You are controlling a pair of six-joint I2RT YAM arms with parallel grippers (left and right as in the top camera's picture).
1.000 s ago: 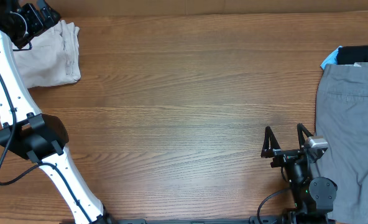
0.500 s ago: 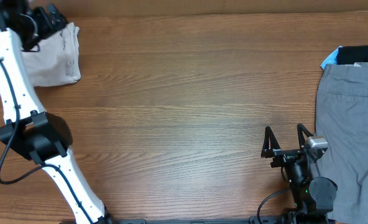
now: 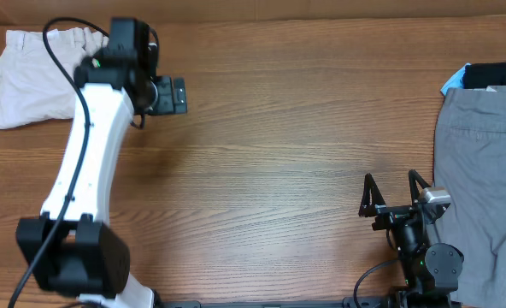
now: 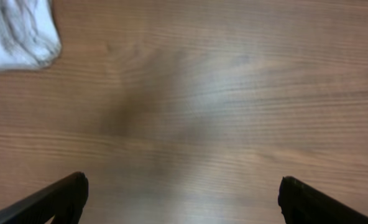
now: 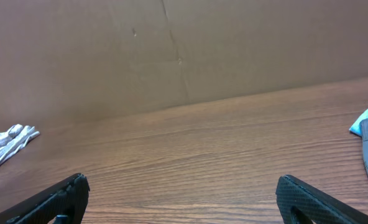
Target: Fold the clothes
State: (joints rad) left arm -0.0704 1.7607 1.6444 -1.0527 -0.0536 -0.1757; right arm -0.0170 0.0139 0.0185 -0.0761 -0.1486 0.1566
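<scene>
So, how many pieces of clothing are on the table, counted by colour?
Cream: 1, the cream trousers
Grey: 1, the grey trousers
Black: 1, the black garment
Light blue: 1, the light blue piece, kind unclear
Total: 4

Trousers point(image 3: 31, 73) on table point(image 3: 279, 128), far-left corner; left gripper point(image 3: 178, 95) just right of them. Second trousers point(image 3: 484, 188) at table's right edge, another garment point(image 3: 495, 74) behind, right gripper point(image 3: 391, 180) beside, front edge.
</scene>
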